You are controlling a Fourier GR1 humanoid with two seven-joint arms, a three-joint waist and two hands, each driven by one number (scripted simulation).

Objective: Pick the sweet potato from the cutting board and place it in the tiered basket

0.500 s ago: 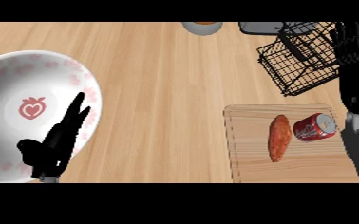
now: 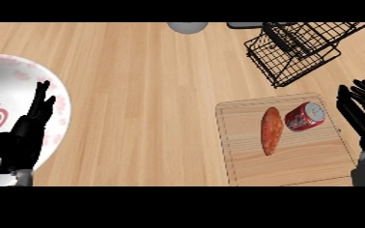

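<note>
An orange-brown sweet potato [image 2: 271, 130] lies lengthwise on the wooden cutting board [image 2: 249, 166] at the lower right. A red soda can [image 2: 304, 117] stands upright just right of it. The black wire tiered basket [image 2: 296, 50] stands at the upper right, beyond the board. My right hand [image 2: 352, 107] shows at the right edge, fingers straight and open, just right of the can and touching nothing. My left hand [image 2: 27, 130] rests open at the lower left, fingers up, over a plate.
A white plate [image 2: 58, 96] with pink markings fills the left edge under my left hand. A grey round object [image 2: 188, 26] sits at the top centre edge. Bare wooden counter [image 2: 143, 92] spans the middle.
The view has shifted so the scene sits further left. My right hand has moved down the right edge beside the can. The sweet potato and can have not moved on the board.
</note>
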